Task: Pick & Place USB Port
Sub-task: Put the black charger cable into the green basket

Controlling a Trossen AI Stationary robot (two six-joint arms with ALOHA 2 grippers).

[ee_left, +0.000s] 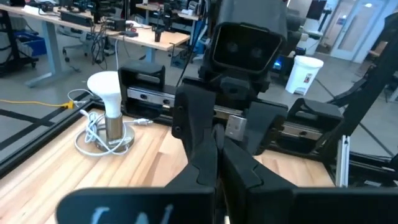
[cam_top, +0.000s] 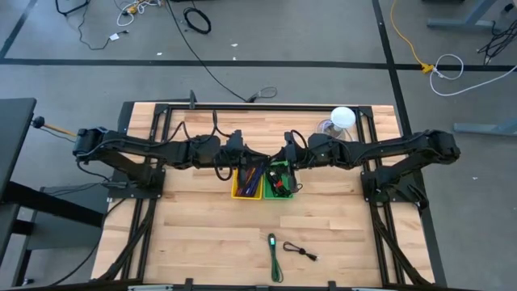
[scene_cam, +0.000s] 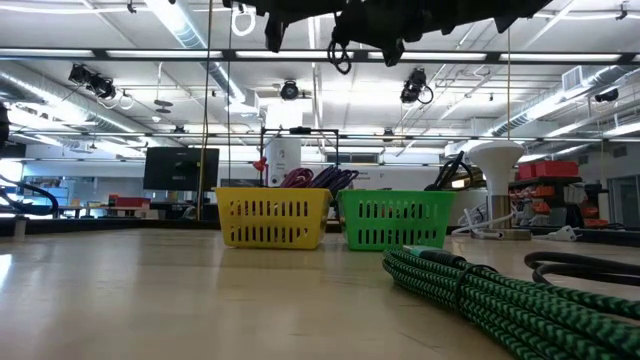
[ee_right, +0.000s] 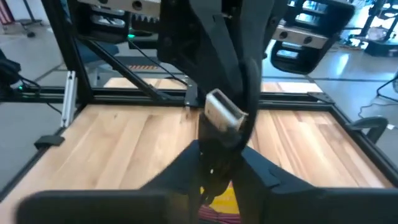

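Above the yellow basket [cam_top: 246,183] and green basket [cam_top: 280,179], the right end effector [ee_right: 225,134] pinches a USB plug [ee_right: 222,111], apparently for handover; the left end effector [ee_left: 214,146] is pressed together.

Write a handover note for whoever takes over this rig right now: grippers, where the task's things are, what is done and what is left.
Left gripper: shut, over the yellow basket; holding the same cable as the right gripper.
Right gripper: over the green basket, closed on a dark cable whose silver USB plug sticks up between the two grippers.
Both baskets already hold cables.
On the table front: a green braided cable and a small black cable, not yet picked.
Left: place the held cable, then probably those two.
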